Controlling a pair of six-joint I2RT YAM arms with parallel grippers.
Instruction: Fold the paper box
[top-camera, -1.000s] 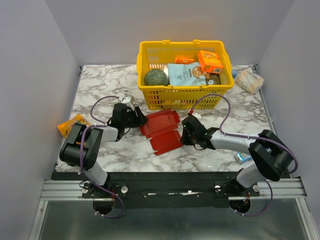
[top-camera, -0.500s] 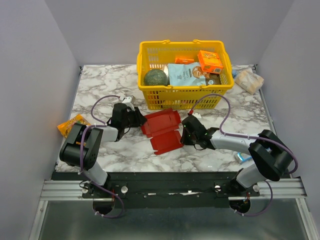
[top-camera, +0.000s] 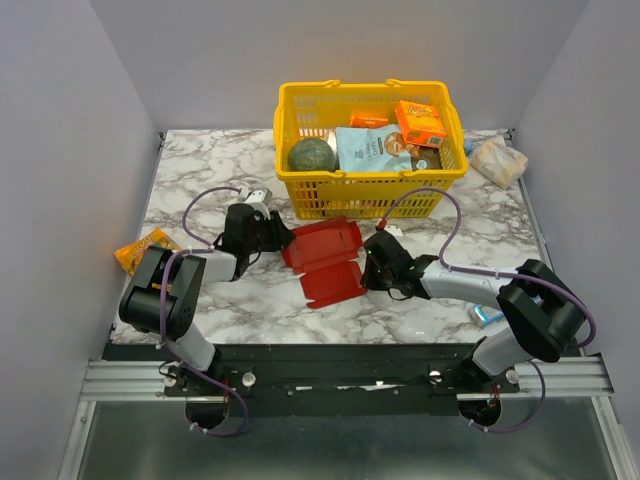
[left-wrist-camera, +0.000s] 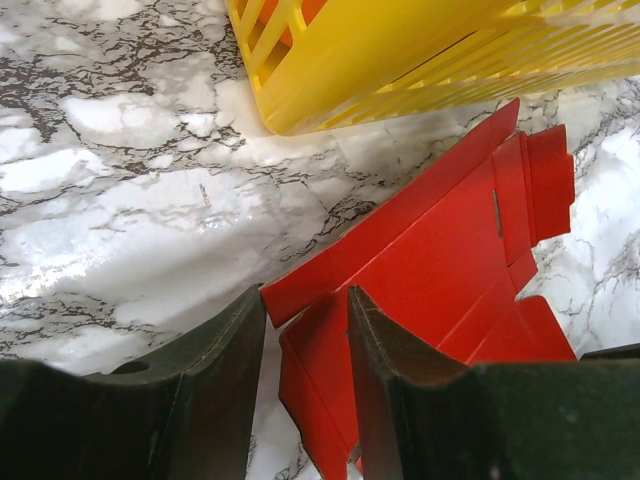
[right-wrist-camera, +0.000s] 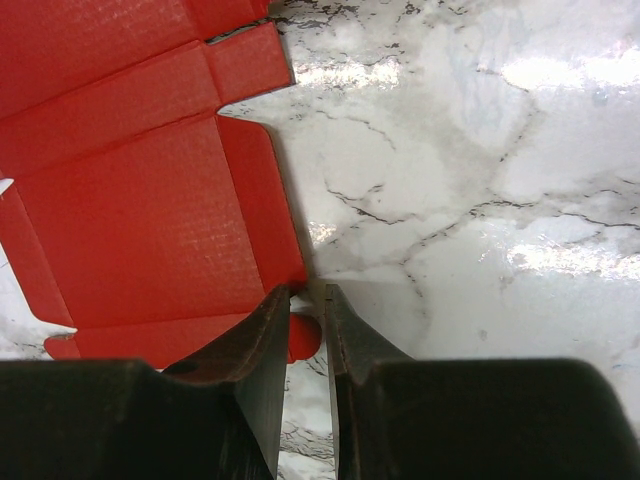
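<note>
The paper box (top-camera: 322, 262) is a bright red die-cut sheet lying partly folded on the marble table, just in front of the yellow basket. My left gripper (top-camera: 278, 238) is at its left edge. In the left wrist view the box (left-wrist-camera: 440, 250) has a raised left flap between my narrowly parted jaws (left-wrist-camera: 305, 295). My right gripper (top-camera: 368, 268) is at the box's right edge. In the right wrist view its nearly closed jaws (right-wrist-camera: 307, 290) are at the corner of the box's (right-wrist-camera: 130, 220) side flap, with a small red tab showing behind them.
The yellow basket (top-camera: 365, 88) with groceries stands right behind the box and fills the top of the left wrist view (left-wrist-camera: 400, 60). An orange snack packet (top-camera: 143, 248) lies at the left edge. A wrapped bag (top-camera: 498, 160) lies back right. A small blue item (top-camera: 487, 315) sits by the right arm.
My left gripper has shifted slightly away from me, and the box's far flap has moved a little toward the basket. The right arm has stayed put.
</note>
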